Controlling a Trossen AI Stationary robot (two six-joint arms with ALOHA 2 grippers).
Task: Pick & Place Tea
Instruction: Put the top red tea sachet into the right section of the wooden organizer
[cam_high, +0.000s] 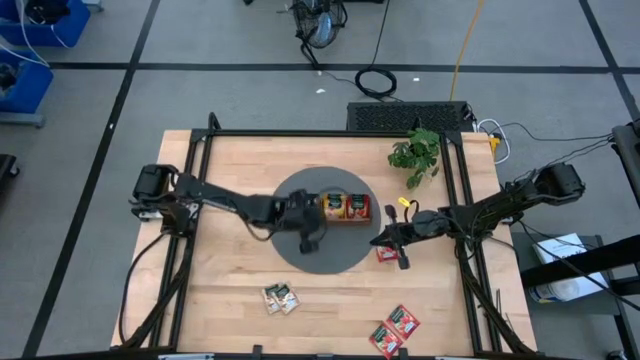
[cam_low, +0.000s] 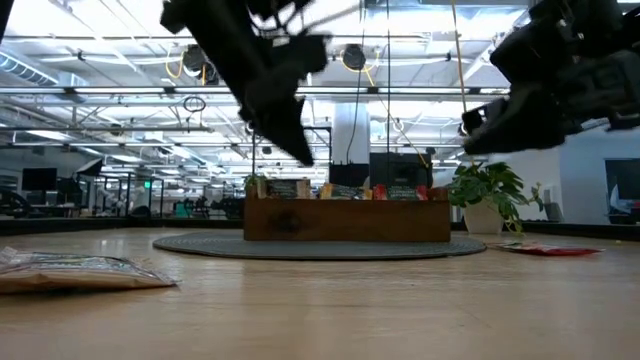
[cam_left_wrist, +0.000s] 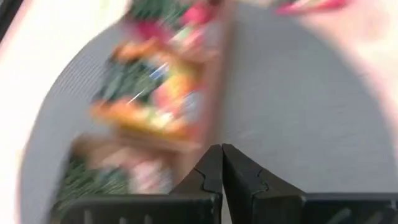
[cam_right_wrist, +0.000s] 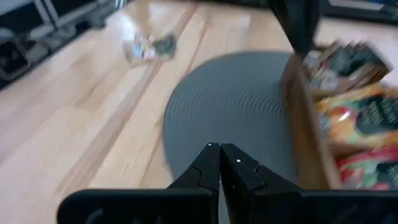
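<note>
Jaws clenched empty on both; I'm seeing left gripper (cam_high: 310, 243) hovering over grey mat (cam_high: 345, 255), wooden tray (cam_high: 345, 208) with sachets just beyond; right gripper (cam_high: 385, 240) hanging beside red tea sachet (cam_high: 388, 254) lying on worktop (cam_high: 230, 170).

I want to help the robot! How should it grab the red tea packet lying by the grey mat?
Probably from straight above, pinching across two opposite edges. The red tea packet lies flat on the wooden table, just off the grey mat, so no side stands up to grip. The right gripper, shut, is nearest.
</note>
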